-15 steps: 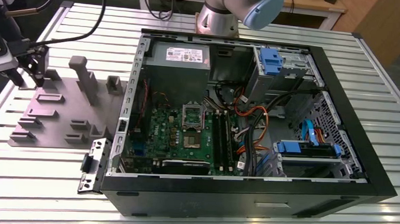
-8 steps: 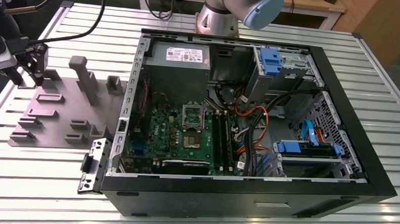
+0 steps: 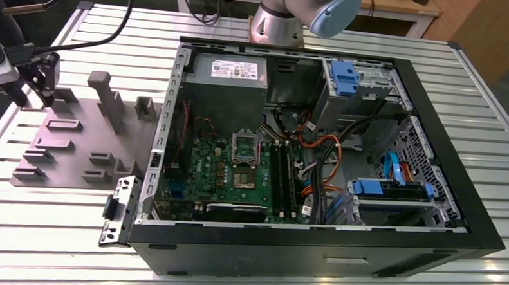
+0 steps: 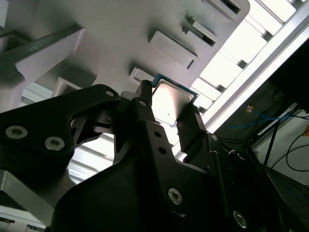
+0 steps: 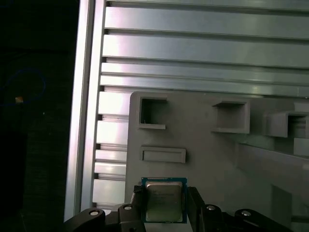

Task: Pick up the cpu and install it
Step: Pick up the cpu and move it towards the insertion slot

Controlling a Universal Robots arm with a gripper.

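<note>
The cpu (image 5: 164, 202) is a small square chip with a dull silver top and a blue-green rim. In both wrist views it sits between my gripper's two black fingers. My gripper (image 5: 165, 205) is shut on the cpu (image 4: 170, 100), holding it by two opposite edges well above the grey fixture plate (image 5: 203, 159). In the exterior view my gripper (image 3: 33, 99) hangs over the far corner of that plate (image 3: 65, 153) at the exterior view's left, well away from the open computer case (image 3: 319, 248). The green motherboard (image 3: 203, 172) lies inside the case with its shiny socket frame (image 3: 244, 146).
Several upright grey blocks (image 3: 110, 101) and slotted pockets stand on the fixture plate. The case holds a power supply (image 3: 230, 74), blue drive bays (image 3: 343, 79) and loose orange and black cables (image 3: 323, 158). The arm's base (image 3: 281, 21) stands behind the case on the ribbed aluminium table (image 3: 52, 237).
</note>
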